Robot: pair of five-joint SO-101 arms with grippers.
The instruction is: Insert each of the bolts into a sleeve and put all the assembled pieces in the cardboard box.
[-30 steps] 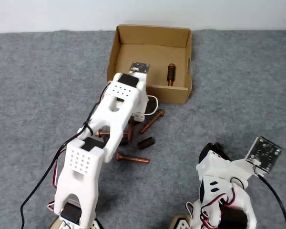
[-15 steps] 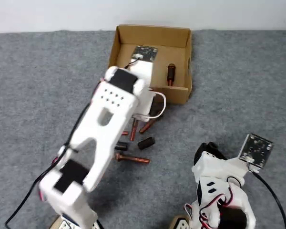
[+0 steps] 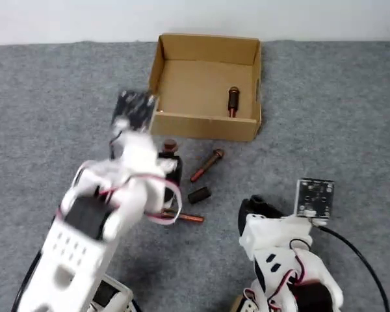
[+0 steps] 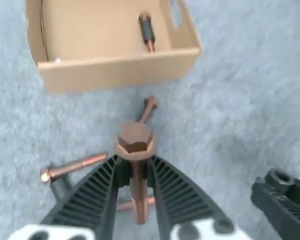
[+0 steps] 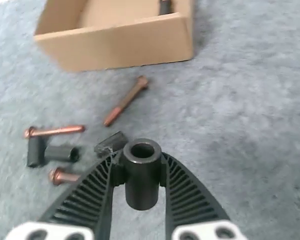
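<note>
My left gripper [image 4: 135, 162] is shut on a copper bolt [image 4: 135, 142], held head up above the carpet in front of the cardboard box [image 4: 120, 75]. From above, that bolt's head [image 3: 169, 145] shows at the left gripper [image 3: 169, 162]. My right gripper [image 5: 140, 160] is shut on a black sleeve [image 5: 141, 185], bore facing up, and sits at the near right [image 3: 253, 209]. One assembled piece [image 3: 233, 101] lies in the box [image 3: 208, 127]. Loose bolts [image 3: 207, 165] [image 3: 184, 218] and a sleeve [image 3: 199, 194] lie between the arms.
Grey carpet covers the table. In the right wrist view, two bolts [image 5: 125, 102] [image 5: 54, 131], a bolt head [image 5: 57, 176] and three loose sleeves [image 5: 60, 152] [image 5: 110, 142] lie before the box [image 5: 115, 47]. Open carpet lies right of the box.
The left arm has lifted in front of the box and now holds a bolt upright. The right arm's wrist has swung leftward.
</note>
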